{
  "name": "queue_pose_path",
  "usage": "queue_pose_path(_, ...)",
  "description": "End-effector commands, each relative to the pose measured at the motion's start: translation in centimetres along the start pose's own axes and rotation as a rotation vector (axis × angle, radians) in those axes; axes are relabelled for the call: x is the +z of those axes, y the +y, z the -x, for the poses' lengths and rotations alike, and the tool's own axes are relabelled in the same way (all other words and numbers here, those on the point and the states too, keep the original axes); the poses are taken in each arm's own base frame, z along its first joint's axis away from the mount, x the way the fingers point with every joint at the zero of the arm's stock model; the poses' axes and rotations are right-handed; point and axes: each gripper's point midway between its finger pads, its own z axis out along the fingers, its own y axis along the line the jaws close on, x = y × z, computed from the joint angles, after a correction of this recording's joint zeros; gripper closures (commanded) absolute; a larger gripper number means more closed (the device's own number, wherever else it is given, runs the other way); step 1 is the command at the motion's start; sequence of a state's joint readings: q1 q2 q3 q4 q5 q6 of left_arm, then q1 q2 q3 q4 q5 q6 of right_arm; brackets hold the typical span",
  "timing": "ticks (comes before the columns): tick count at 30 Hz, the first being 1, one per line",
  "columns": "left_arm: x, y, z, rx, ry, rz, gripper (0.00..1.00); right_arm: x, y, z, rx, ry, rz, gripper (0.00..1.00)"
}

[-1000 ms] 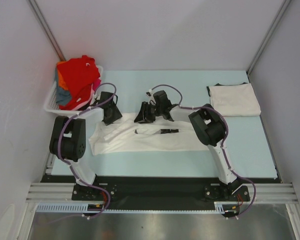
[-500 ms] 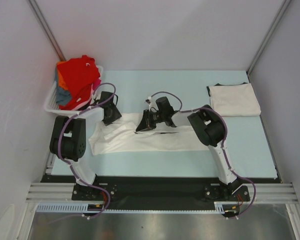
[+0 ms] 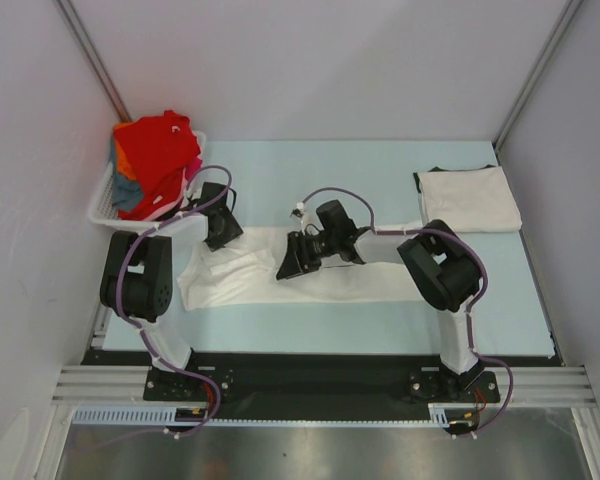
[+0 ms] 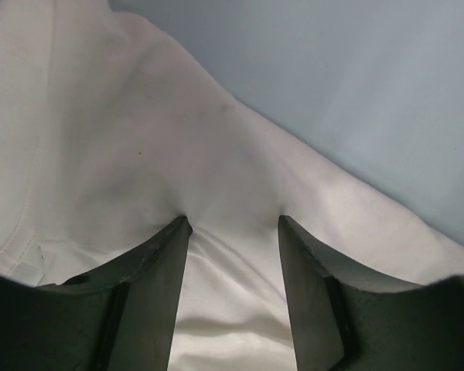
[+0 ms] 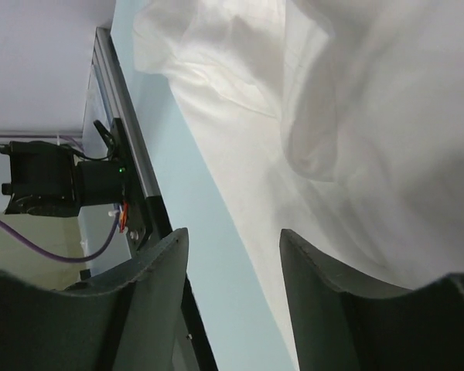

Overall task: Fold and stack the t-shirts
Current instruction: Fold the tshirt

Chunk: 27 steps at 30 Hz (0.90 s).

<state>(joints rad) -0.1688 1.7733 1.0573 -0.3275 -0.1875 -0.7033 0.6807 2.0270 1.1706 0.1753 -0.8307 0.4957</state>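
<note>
A white t-shirt lies stretched across the middle of the table. My left gripper stands on its left end; in the left wrist view its jaws are apart, tips pressed into the white cloth, which wrinkles between them. My right gripper hovers low over the shirt's middle. In the right wrist view it is open over the shirt's near edge and bare table, with nothing between the fingers. A folded off-white t-shirt lies at the back right. Red, orange and blue-grey t-shirts are piled in the basket.
The white slatted basket stands at the back left against the wall. The light blue table top ends at a black rail along the near edge, where the arm bases sit. Walls close in on the left, right and back.
My right gripper has moved towards the near edge over the white shirt, closing and then opening. The shirt's black prints no longer show. The left gripper has stayed put.
</note>
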Motion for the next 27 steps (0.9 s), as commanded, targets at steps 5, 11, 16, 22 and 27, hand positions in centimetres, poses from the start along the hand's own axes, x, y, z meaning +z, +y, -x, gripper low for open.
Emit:
queue_pose_path(5,-0.4,1.0,-0.1,0.025,0.007,0.037,0.44,0.9,0.1,5.7,-0.044,-0.108,-0.032,0.42)
queue_pose_path(11,-1.1,0.8,0.2,0.026,-0.004,0.022,0.43,1.9,-0.7,9.2,-0.066,-0.170,-0.107,0.41)
queue_pose_path(16,-1.3,0.8,0.3,0.026,-0.012,0.020,0.44,3.3,-3.0,9.4,-0.040,-0.147,-0.164,0.40)
queue_pose_path(22,-1.3,0.9,0.4,0.029,-0.013,0.021,0.44,5.2,-2.1,9.3,-0.047,-0.104,-0.090,0.47)
queue_pose_path(27,-0.9,0.9,-0.1,0.030,0.002,0.023,0.44,5.6,-0.7,8.7,-0.042,-0.085,-0.010,0.80)
